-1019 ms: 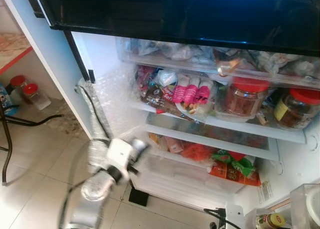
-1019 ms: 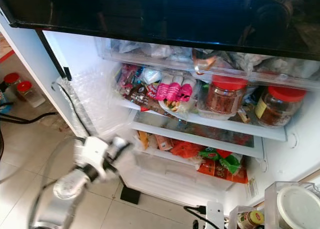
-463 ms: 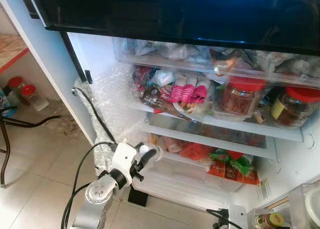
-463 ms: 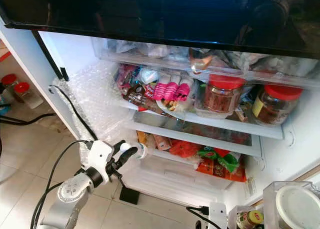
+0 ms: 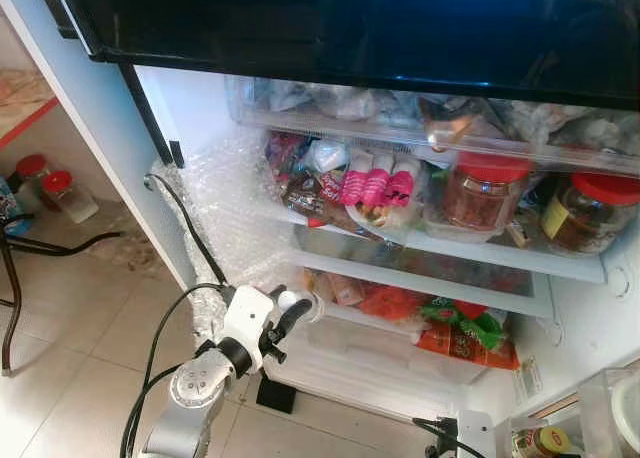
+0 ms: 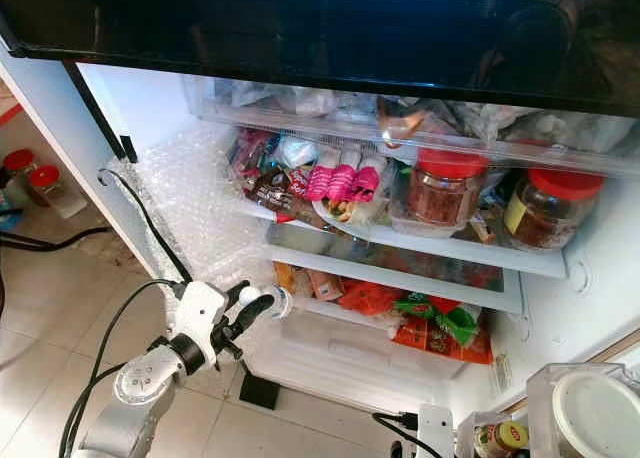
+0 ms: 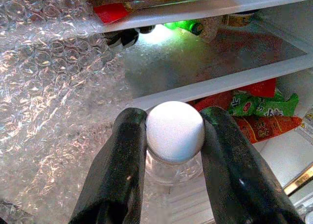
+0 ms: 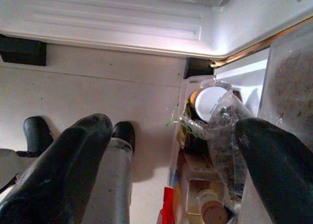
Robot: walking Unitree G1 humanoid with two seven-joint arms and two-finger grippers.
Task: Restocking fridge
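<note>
Left gripper (image 7: 171, 150) is clamped on the neck of a white-capped clear bottle (image 7: 174, 136), and over the last second it has stayed at about the same height by the fridge's (image 5: 590, 318) lower shelf (image 5: 420, 281) front-left corner. So insertion looks next (shelf already crowded). Right gripper (image 8: 171, 155) hangs idle, fingers spread and empty.

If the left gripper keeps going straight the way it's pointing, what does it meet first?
Probably the bubble wrap lining the fridge's left wall, or the edge of the lower shelf; depth is unclear. The left gripper holds a white-capped bottle.
</note>
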